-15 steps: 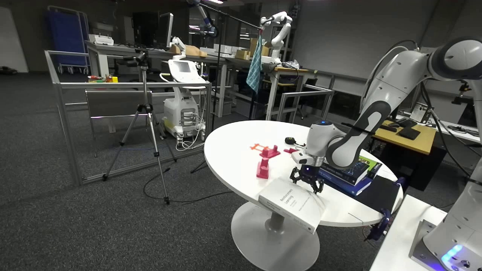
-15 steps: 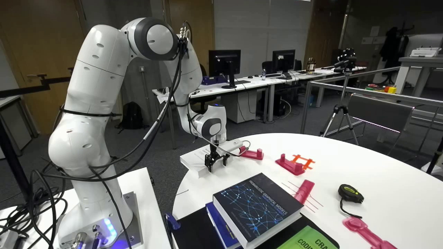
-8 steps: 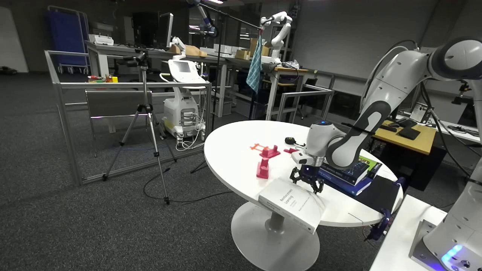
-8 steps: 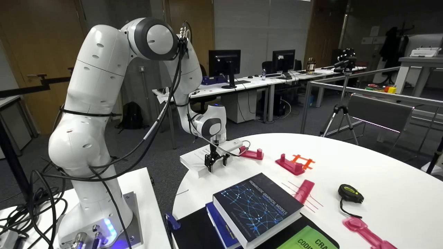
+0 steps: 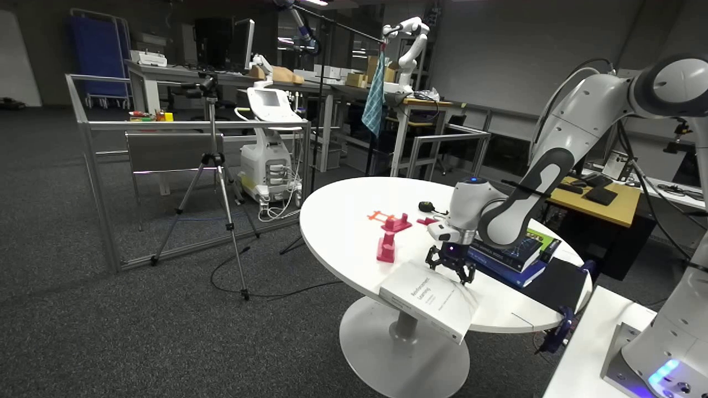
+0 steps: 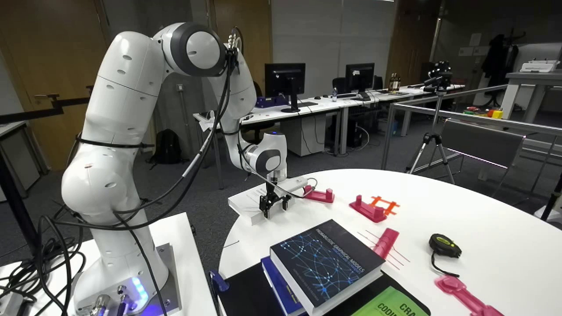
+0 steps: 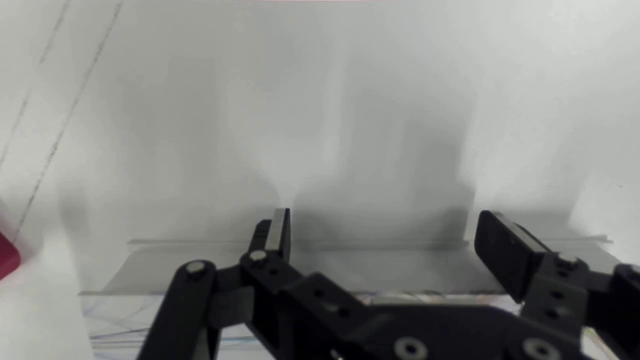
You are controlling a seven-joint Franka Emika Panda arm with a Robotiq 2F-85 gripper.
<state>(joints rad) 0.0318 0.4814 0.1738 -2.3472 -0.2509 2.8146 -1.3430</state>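
Note:
A thick white book (image 5: 428, 298) titled "Reinforcement Learning" lies on the round white table and sticks out past its edge. It also shows in an exterior view (image 6: 246, 202) behind the gripper. My gripper (image 5: 449, 272) points down at the book's inner long side, also seen in an exterior view (image 6: 276, 211). In the wrist view the gripper (image 7: 385, 217) is open, its two fingers wide apart with nothing between them. The book's side (image 7: 320, 267) runs across below the fingertips. I cannot tell whether the fingers touch the book.
A dark book (image 6: 327, 263) lies on a blue book (image 6: 281, 287) beside a green book (image 6: 390, 305), on a black mat (image 6: 246, 289). Several red plastic parts (image 6: 369, 210), an orange frame (image 6: 388, 205) and a tape measure (image 6: 444, 245) are on the table (image 6: 491, 237). A blue clamp (image 6: 218, 281) grips its edge.

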